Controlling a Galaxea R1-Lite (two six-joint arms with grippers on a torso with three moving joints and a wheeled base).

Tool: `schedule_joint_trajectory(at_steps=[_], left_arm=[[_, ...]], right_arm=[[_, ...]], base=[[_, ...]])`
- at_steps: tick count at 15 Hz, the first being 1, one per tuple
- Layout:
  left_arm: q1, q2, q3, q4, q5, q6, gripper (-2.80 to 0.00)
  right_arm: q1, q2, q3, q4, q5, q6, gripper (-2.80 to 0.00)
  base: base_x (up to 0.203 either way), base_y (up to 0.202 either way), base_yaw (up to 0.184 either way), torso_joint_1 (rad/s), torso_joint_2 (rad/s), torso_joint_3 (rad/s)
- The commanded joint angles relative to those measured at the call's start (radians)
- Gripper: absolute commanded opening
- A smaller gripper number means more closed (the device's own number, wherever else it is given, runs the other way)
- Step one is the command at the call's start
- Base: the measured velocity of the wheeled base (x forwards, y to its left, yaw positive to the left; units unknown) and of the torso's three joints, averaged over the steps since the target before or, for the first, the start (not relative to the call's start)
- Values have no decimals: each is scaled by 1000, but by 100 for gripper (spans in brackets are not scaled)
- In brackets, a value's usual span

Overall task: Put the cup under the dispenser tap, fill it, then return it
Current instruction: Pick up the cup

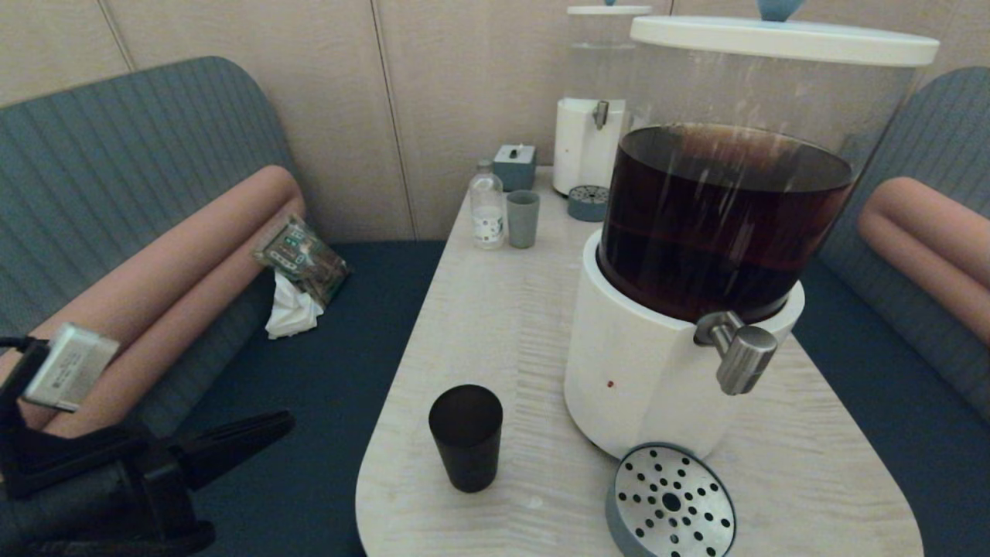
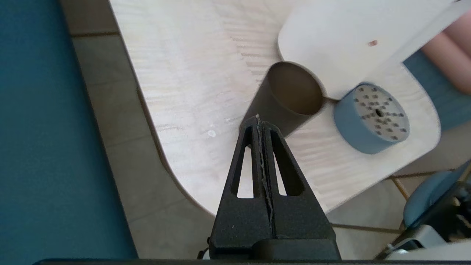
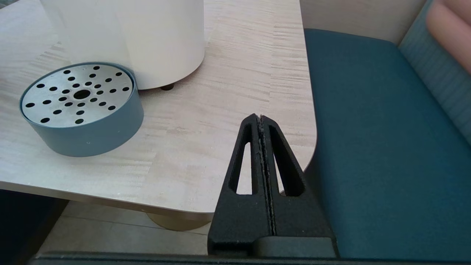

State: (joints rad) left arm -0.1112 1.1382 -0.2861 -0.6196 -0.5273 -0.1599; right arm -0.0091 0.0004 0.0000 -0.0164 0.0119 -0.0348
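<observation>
The black cup (image 1: 465,447) stood upright and empty on the pale wood table (image 1: 495,325), near its front rounded edge, to the left of the big dispenser (image 1: 696,255) and apart from its white base. That dispenser's clear tank held dark brown liquid under a white lid, and the dispenser tap (image 1: 739,352), a brushed-steel spigot with a cylindrical knob, jutted from the front of the base toward the camera. Directly below the tap lay a round grey-blue drip tray (image 1: 671,501) with a perforated metal top, touching or just beside the base, with nothing standing on it. The left gripper (image 1: 255,433) hung off the table's left side, over the dark blue bench seat, its tips aimed toward the cup but well short of it; in the left wrist view its fingers (image 2: 254,147) were pressed together with nothing between them, pointing at the cup's lower wall. The right gripper (image 3: 260,119) was out of the head view; its wrist camera showed it beyond the table's right front corner, its two fingers also pressed together and empty, with the drip tray and the dispenser base ahead of it. At the far end of the table stood a smaller dispenser (image 1: 595,116) of clear liquid, a grey-green cup (image 1: 523,219), a small clear bottle (image 1: 487,207) and a grey box (image 1: 514,166).
</observation>
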Motion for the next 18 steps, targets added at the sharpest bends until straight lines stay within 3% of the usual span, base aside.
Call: schedule_joint_trajectory(at_steps=[1, 4, 5, 8, 11, 18], left_arm=[[-15, 200, 40, -187, -18, 13, -280], [-21, 378, 148, -504, -79, 110, -280], [-22, 393, 171, -559, -91, 149, 0], [-22, 408, 221, -620, -159, 186, 0], [-19, 458, 285, -680, -274, 283, 0], [-19, 563, 238, -677, -343, 357, 0]], right_arm=[[0, -2, 6, 0, 0, 0, -280], [0, 0, 7, 0, 0, 2, -280], [0, -2, 6, 0, 0, 0, -280], [0, -2, 6, 0, 0, 0, -280], [0, -2, 6, 0, 0, 0, -280], [0, -2, 6, 0, 1, 2, -280]], base=[[0, 0, 0, 0, 0, 0], [0, 0, 0, 0, 0, 0], [0, 0, 0, 0, 0, 0], [0, 0, 0, 0, 0, 0], [0, 0, 0, 0, 0, 0], [0, 0, 0, 0, 0, 0]])
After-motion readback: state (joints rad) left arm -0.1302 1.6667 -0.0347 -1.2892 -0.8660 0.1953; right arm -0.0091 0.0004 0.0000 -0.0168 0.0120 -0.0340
